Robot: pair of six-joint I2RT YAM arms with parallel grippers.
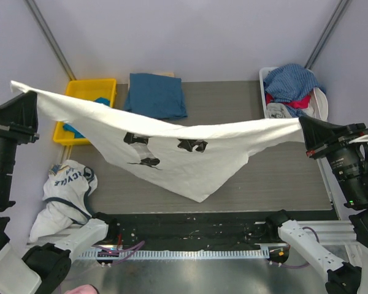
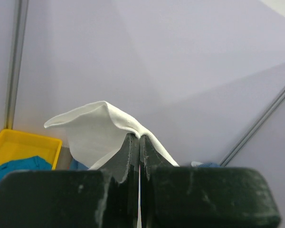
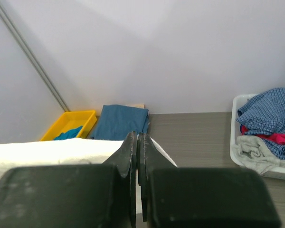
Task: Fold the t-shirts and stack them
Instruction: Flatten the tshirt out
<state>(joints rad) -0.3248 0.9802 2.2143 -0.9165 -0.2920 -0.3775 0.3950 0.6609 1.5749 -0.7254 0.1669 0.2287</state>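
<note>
stretching the white t-shirt [image 1: 172, 144] taut in mid-air, the left gripper [image 1: 29, 105] and right gripper [image 1: 305, 130] each pinch an edge, likely to spread it flat before folding.

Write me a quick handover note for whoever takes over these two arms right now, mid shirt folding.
Left gripper: shut on one edge of the white t-shirt. Right gripper: shut on the opposite edge.
The white t-shirt hangs stretched in the air between both arms, above the table, its middle sagging to a point, black print facing up.
The dark blue t-shirt lies folded at the far edge of the table, beside the yellow bin.
Done: the blue one looks folded.
Left: lay the white one down, fold it, stack it with the blue. More clothes sit in the white basket at far right and in a white heap at near left.
</note>
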